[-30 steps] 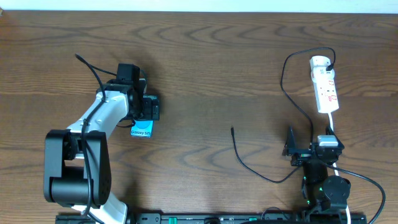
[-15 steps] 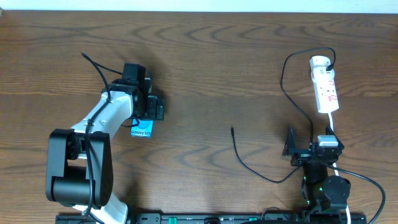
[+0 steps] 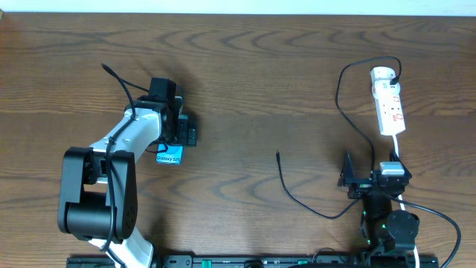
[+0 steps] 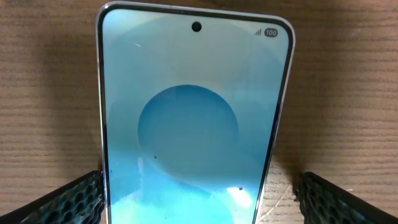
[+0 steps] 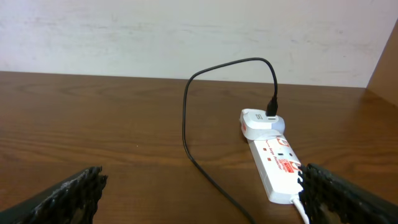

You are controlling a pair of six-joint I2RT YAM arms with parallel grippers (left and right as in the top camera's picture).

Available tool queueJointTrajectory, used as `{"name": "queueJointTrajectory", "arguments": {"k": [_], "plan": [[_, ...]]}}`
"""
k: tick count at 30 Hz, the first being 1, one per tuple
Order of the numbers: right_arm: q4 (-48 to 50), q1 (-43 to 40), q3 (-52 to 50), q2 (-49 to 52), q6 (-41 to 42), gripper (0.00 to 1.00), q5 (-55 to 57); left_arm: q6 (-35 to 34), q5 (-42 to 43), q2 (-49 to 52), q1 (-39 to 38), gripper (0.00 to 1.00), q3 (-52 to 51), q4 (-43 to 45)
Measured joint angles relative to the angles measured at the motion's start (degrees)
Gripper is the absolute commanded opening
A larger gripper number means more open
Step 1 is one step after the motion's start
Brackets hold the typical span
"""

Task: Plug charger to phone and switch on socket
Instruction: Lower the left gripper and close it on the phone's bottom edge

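Phone (image 4: 193, 124) is lying w/ long axis running out from L gripper (image 4: 200, 196), camera-hole end pointing away, btwn its wide-open jaws, ungripped. R gripper (image 5: 205, 193) is sitting open, empty.

- Bare table (image 3: 238, 89) lies between the phone (image 3: 169, 155) and the charger (image 3: 286, 186) tip, wide enough for either arm
- The left gripper (image 3: 181, 134) covers the phone's upper part; only its labelled end is exposed
- The charger cable loops between the right gripper (image 3: 349, 179) and the socket (image 3: 388, 104)
- The socket's top face is uncovered
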Motion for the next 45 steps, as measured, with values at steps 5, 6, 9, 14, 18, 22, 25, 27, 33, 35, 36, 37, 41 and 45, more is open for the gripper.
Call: {"name": "queueJointTrajectory", "arguments": {"k": [5, 6, 9, 14, 18, 22, 25, 27, 33, 35, 36, 37, 41, 45], "plan": [[0.00, 0.00, 0.00, 0.00, 0.00, 0.99, 0.00, 0.00, -0.04, 0.11, 0.00, 0.94, 0.00, 0.33], [0.00, 0.00, 0.00, 0.00, 0.00, 0.99, 0.00, 0.00, -0.04, 0.11, -0.02, 0.92, 0.00, 0.33], [-0.02, 0.00, 0.00, 0.00, 0.00, 0.99, 0.00, 0.00, -0.24, 0.15, -0.02, 0.86, 0.00, 0.50], [0.00, 0.00, 0.00, 0.00, 0.00, 0.99, 0.00, 0.00, -0.44, 0.20, -0.02, 0.78, 0.00, 0.63], [0.00, 0.00, 0.00, 0.00, 0.00, 0.99, 0.00, 0.00, -0.44, 0.22, -0.02, 0.76, 0.00, 0.66], [0.00, 0.00, 0.00, 0.00, 0.00, 0.99, 0.00, 0.00, -0.44, 0.20, -0.02, 0.73, 0.00, 0.66], [0.00, 0.00, 0.00, 0.00, 0.00, 0.99, 0.00, 0.00, -0.44, 0.22, -0.02, 0.71, 0.00, 0.68], [0.00, 0.00, 0.00, 0.00, 0.00, 0.99, 0.00, 0.00, -0.42, 0.20, -0.02, 0.70, 0.00, 0.68], [0.00, 0.00, 0.00, 0.00, 0.00, 0.99, -0.02, 0.00, -0.42, 0.20, -0.02, 0.61, 0.00, 0.74], [0.00, 0.00, 0.00, 0.00, 0.00, 0.99, 0.00, 0.00, -0.42, 0.20, -0.02, 0.60, 0.00, 0.76], [0.00, 0.00, 0.00, 0.00, 0.00, 0.99, 0.00, 0.00, -0.42, 0.20, -0.02, 0.59, 0.00, 0.76], [0.00, 0.00, 0.00, 0.00, 0.00, 0.99, 0.00, 0.00, -0.42, 0.20, -0.02, 0.56, 0.00, 0.76], [0.00, 0.00, 0.00, 0.00, 0.00, 0.99, 0.00, 0.00, -0.42, 0.20, -0.02, 0.38, 0.00, 0.90], [0.00, 0.00, 0.00, 0.00, 0.00, 0.99, 0.00, -0.02, -0.44, 0.20, -0.02, 0.13, 0.00, 1.01]]}}
